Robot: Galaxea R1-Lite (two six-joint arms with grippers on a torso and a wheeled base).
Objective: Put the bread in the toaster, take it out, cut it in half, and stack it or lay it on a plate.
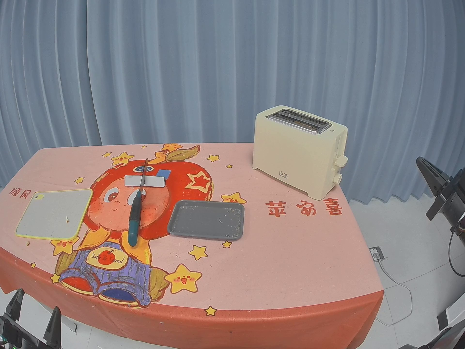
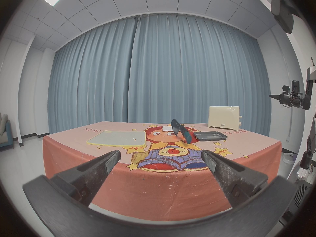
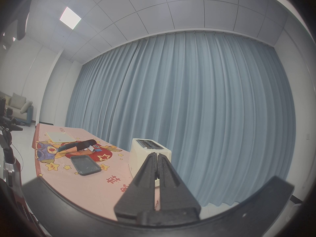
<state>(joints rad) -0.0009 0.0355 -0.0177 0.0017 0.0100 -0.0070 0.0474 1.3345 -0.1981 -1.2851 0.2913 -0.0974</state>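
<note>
Gaping left claw [image 2: 160,156], pinched right claw [image 3: 156,156]

The cloth-covered table [image 1: 290,267] bears a cutting board [image 1: 54,214], knife [image 1: 135,209], grey tray [image 1: 206,220], toaster [image 1: 298,153] and perhaps a white rest [image 1: 154,182].

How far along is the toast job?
Done: bread in the toaster. The knife lies propped on a white rest, the cutting board carries just a crumb, and the gray tray is bare. In hand: nothing; the left gripper is open by the table near edge, the right gripper shut, off past the toaster end. Left: toasting, cutting, plating.
</note>
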